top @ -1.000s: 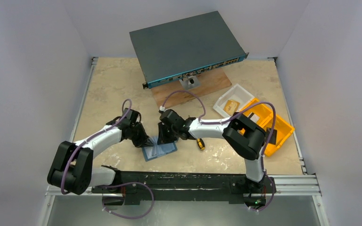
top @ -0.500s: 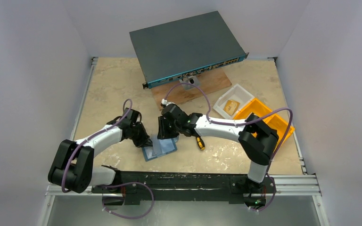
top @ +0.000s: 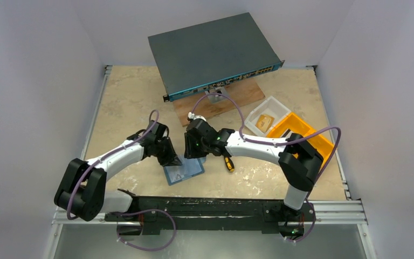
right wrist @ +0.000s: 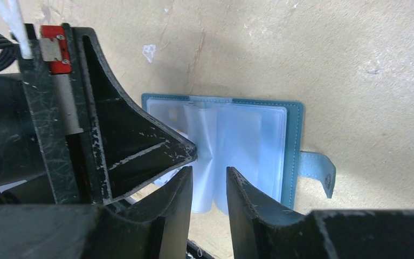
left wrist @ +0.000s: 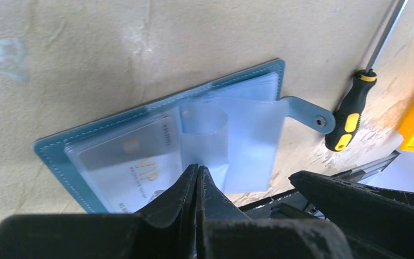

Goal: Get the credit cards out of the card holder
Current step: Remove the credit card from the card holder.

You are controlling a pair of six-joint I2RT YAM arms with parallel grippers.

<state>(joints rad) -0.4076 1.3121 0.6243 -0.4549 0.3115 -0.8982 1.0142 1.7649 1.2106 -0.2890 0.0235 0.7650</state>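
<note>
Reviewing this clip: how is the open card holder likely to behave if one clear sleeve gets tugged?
The card holder lies thin and flat on the table, so it probably slides or lifts unless pinned. Its clear sleeves bow upward, suggesting floppy, glossy plastic that may slip from a pinch.

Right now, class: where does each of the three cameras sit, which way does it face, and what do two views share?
Top external: above and behind, looking down at the table, left arm and right arm showing.
Left wrist: above the open card holder, shut left gripper in view.
Right wrist: above it, open right gripper showing.
Shared: both wrist views show the card holder.
</note>
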